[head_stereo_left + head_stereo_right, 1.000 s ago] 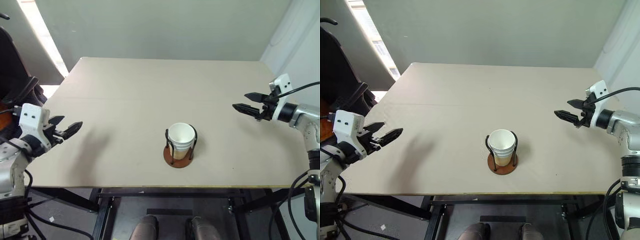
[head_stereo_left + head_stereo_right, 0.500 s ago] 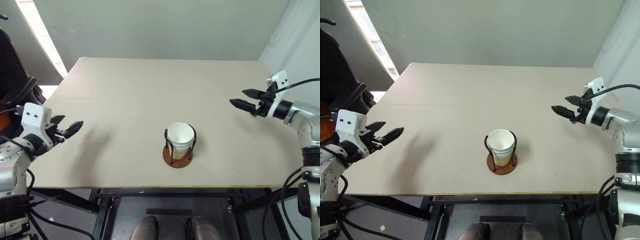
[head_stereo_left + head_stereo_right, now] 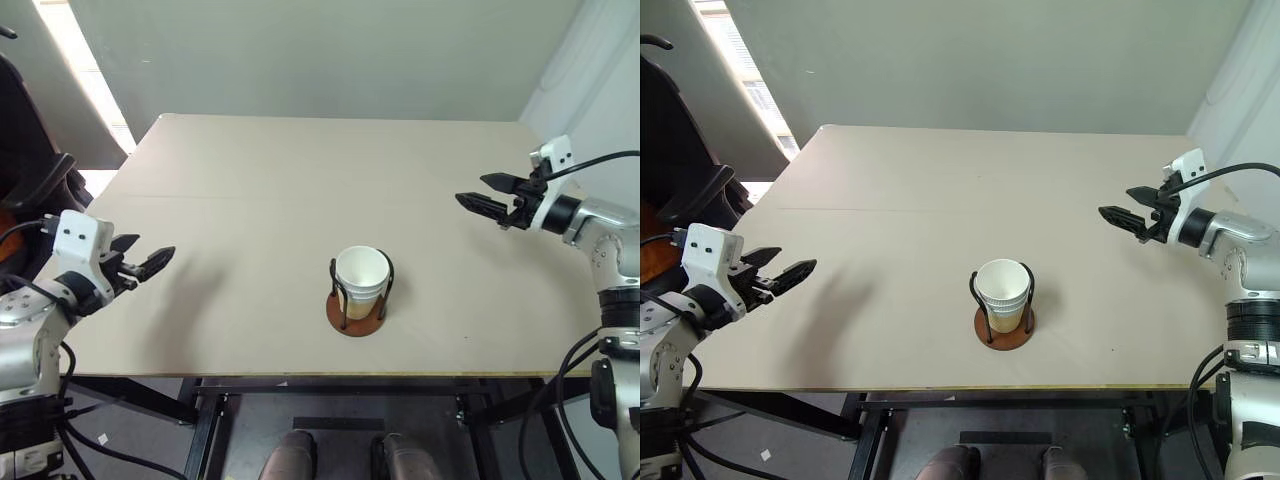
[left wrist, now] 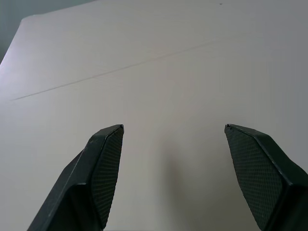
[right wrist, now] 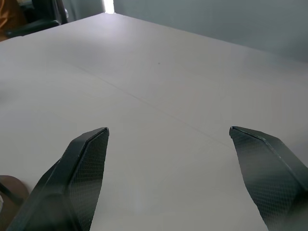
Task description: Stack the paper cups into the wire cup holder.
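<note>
The paper cups (image 3: 361,277) sit nested upright inside the wire cup holder (image 3: 355,314), a reddish-brown disc with black wire loops, near the front middle of the table (image 3: 300,180). My left gripper (image 3: 150,258) hovers open over the table's left front edge, far from the holder, with nothing between its fingers (image 4: 103,168). My right gripper (image 3: 475,192) is open and empty above the table's right side, pointing left. An edge of the holder's base (image 5: 10,187) shows in the right wrist view.
The beige table has a thin seam (image 3: 250,199) running across it. Black equipment (image 3: 30,160) stands off the left edge. A pale wall (image 3: 320,50) lies beyond the far edge.
Both grippers stay open and roughly in place. The right one has edged slightly left and up, the left one slightly right; the cups and holder have not moved.
</note>
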